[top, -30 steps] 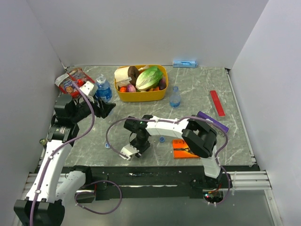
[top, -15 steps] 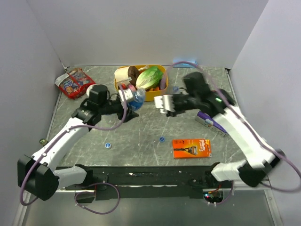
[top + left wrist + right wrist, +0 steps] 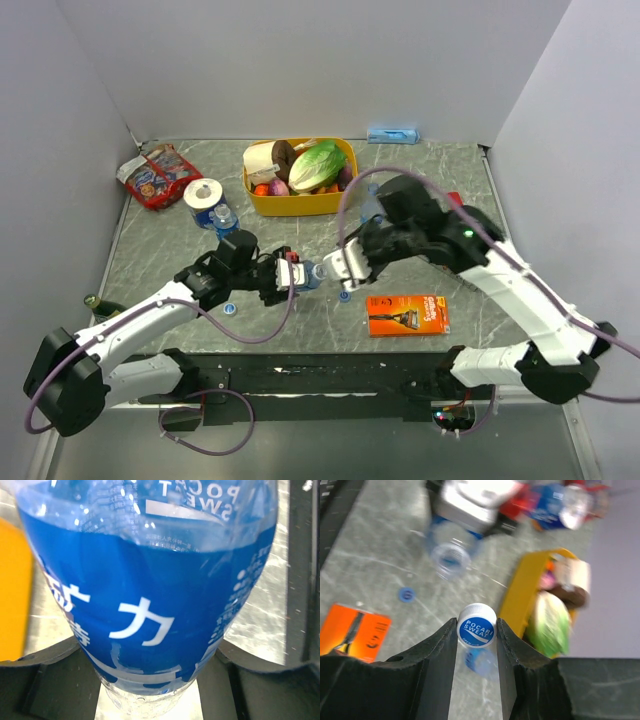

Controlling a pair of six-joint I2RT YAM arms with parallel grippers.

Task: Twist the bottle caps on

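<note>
My left gripper point(image 3: 291, 273) is shut on a clear bottle point(image 3: 307, 272) with a blue label, held on its side at front centre, mouth toward the right. The label fills the left wrist view point(image 3: 150, 605), with my left gripper point(image 3: 155, 672) round the bottle. My right gripper point(image 3: 343, 264) is shut on a blue and white cap point(image 3: 477, 625), just right of that bottle's open mouth point(image 3: 451, 558). The right gripper point(image 3: 477, 628) pinches the cap at its sides. Two loose blue caps point(image 3: 345, 295) point(image 3: 228, 309) lie on the table. A second bottle point(image 3: 224, 215) stands at the left. A third point(image 3: 369, 210) is partly hidden behind my right arm.
A yellow basket point(image 3: 300, 205) of produce stands at back centre. An orange razor pack point(image 3: 406, 314) lies front right. A white ring point(image 3: 205, 193) sits by the left bottle, a snack bag point(image 3: 157, 177) behind it. A green bottle point(image 3: 100, 304) lies at the left edge.
The left gripper has moved from near the basket toward the table's front centre. The left carried its bottle down and turned it sideways. The right rose with the cap, close to the bottle's mouth.
</note>
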